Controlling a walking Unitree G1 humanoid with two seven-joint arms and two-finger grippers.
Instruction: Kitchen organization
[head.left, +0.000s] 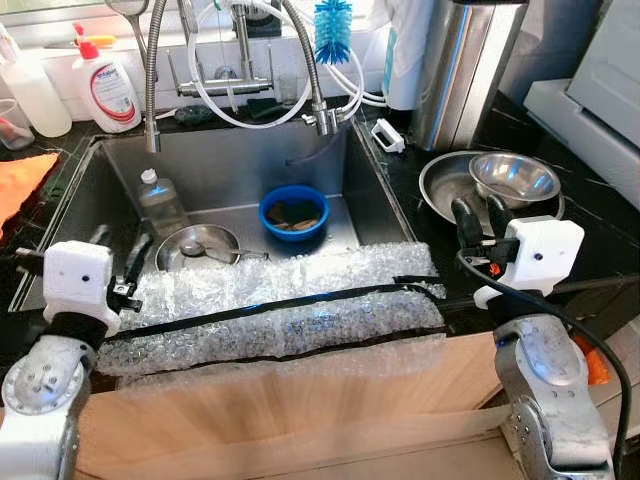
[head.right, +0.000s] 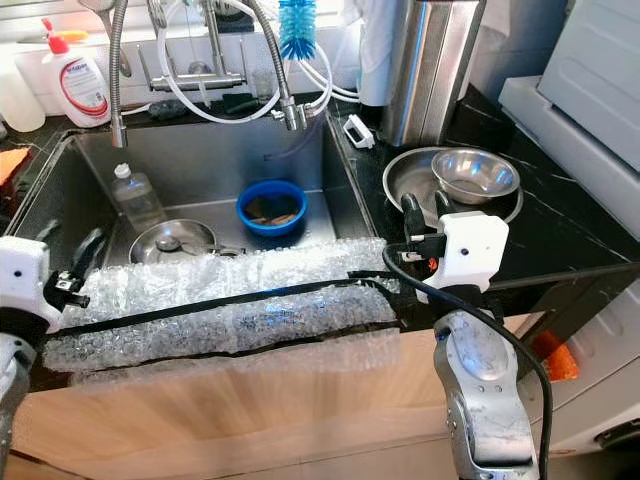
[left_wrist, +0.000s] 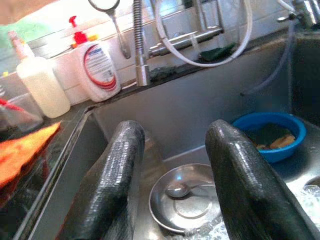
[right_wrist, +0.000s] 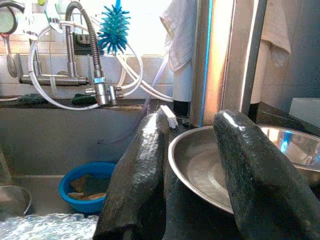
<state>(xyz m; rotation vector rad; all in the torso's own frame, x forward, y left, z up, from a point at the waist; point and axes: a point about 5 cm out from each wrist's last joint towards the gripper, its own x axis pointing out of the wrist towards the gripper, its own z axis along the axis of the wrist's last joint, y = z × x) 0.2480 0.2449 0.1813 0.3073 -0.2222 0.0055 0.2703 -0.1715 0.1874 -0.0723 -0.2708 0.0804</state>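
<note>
With its fingers parted and empty, the right gripper (head.left: 478, 213) hovers before the 2 nested steel bowls (head.left: 505, 180), seemingly the next pickup, needing a forward reach.

We see a blue plastic bowl (head.left: 294, 212) in the steel sink (head.left: 230, 165), right of a round steel plate (head.left: 197, 245); a small steel bowl (head.left: 514, 178) sits on the surface right of the sink.

two steel bowls (head.left: 514, 177) (nested), one blue bowl (head.left: 294, 212)
</note>
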